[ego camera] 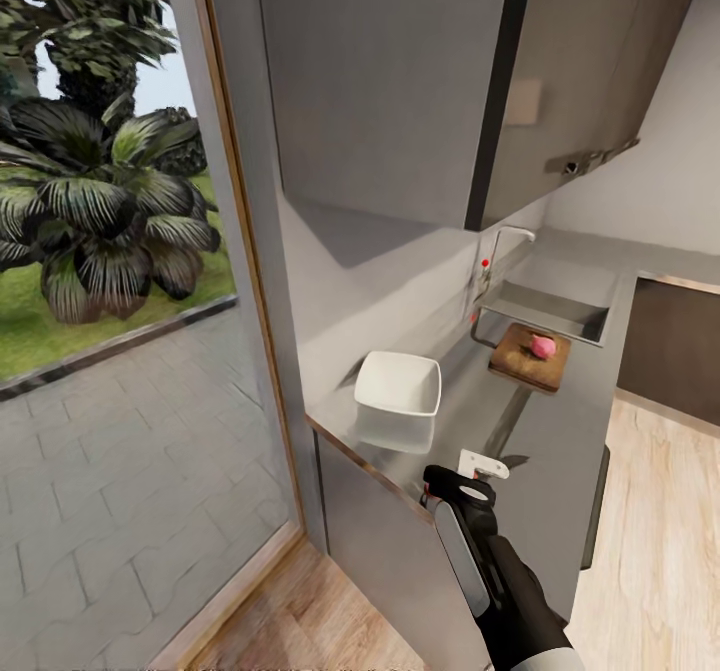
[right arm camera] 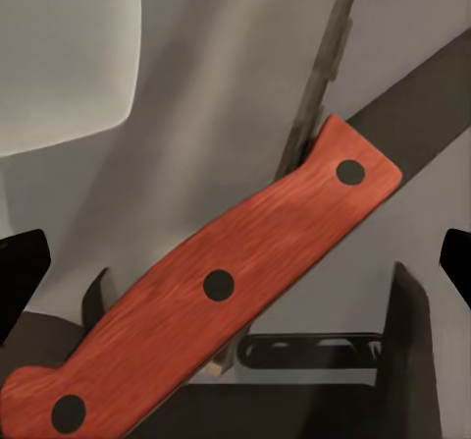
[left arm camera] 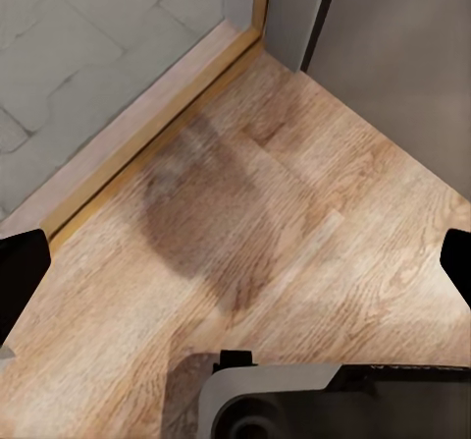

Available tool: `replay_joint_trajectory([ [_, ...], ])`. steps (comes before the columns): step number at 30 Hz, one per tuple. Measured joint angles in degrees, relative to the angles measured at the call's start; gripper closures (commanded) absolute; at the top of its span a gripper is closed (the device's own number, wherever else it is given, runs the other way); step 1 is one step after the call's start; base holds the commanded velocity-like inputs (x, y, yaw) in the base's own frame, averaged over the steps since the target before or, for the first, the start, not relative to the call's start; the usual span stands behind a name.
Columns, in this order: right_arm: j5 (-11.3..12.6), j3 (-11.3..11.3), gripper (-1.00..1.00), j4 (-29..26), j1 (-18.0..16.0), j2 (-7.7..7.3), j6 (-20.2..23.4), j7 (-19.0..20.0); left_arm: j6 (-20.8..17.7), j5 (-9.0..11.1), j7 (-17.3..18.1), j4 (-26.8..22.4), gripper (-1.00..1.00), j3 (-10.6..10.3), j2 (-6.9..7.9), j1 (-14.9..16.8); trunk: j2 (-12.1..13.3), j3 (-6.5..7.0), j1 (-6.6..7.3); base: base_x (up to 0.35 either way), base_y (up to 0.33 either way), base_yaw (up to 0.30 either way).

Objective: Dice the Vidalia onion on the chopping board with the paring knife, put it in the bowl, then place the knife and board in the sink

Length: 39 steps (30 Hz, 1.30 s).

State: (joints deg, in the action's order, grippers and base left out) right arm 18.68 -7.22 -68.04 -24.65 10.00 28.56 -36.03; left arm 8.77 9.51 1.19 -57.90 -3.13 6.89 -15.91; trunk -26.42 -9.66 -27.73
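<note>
The right gripper (ego camera: 470, 481) hangs over the near end of the surface (ego camera: 540, 451), and its wrist view shows the paring knife (right arm camera: 211, 287) lying slantwise across the gap between the two fingers, red-orange handle close to the camera and dark blade running away from it. The fingers stand wide to either side of the handle and do not seem to touch it, so the gripper looks released, though at this close range I cannot be sure of contact. The knife's long axis lies at an angle to the line across the fingers, so a clean pinch would probably want the wrist turned until the fingers close squarely across the handle's width.

Farther along the surface, beyond the white bowl (ego camera: 398, 386), the chopping board (ego camera: 530, 359) sits just before the sink (ego camera: 545, 311), with the Vidalia onion (ego camera: 542, 347) whole upon it. The onion is already out of the basin and not yet cut. The right arm is plainly the nearer one to the knife.

The left gripper (left arm camera: 235, 262) points down at the wooden floor (left arm camera: 294, 213), its dark fingertips spread at the picture's edges with nothing between them.

The surface is grey and reflective, set under grey wall cabinets (ego camera: 400, 81). A tall glass pane (ego camera: 110, 251) beside it gives onto paving and palms.
</note>
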Motion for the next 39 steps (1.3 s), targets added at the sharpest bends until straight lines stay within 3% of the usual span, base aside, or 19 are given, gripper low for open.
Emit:
replay_joint_trajectory([
  [14, 0.07, 0.00, -1.00, 0.00, 0.00, 0.00, 0.00, 0.02, 0.00, 0.00, 0.00, 0.01, -1.00, 0.00, 0.00, 0.00, 0.00, -1.06, 0.01, 0.019, 0.006, 0.000],
  [21, -1.32, -0.04, -1.00, -0.22, -0.02, 0.00, 0.45, -0.14, 0.00, 0.00, 0.00, 0.01, -1.00, 0.01, 0.00, -0.01, -0.04, -1.59, 0.03, 0.101, 0.022, 0.000],
  [39, -0.80, 0.05, -1.00, -2.02, -0.01, 0.00, 0.26, -0.06, 0.00, 0.00, 0.00, 0.02, -1.00, 0.00, 0.00, 0.00, -0.03, -2.70, 0.02, 0.005, 0.000, 0.000],
])
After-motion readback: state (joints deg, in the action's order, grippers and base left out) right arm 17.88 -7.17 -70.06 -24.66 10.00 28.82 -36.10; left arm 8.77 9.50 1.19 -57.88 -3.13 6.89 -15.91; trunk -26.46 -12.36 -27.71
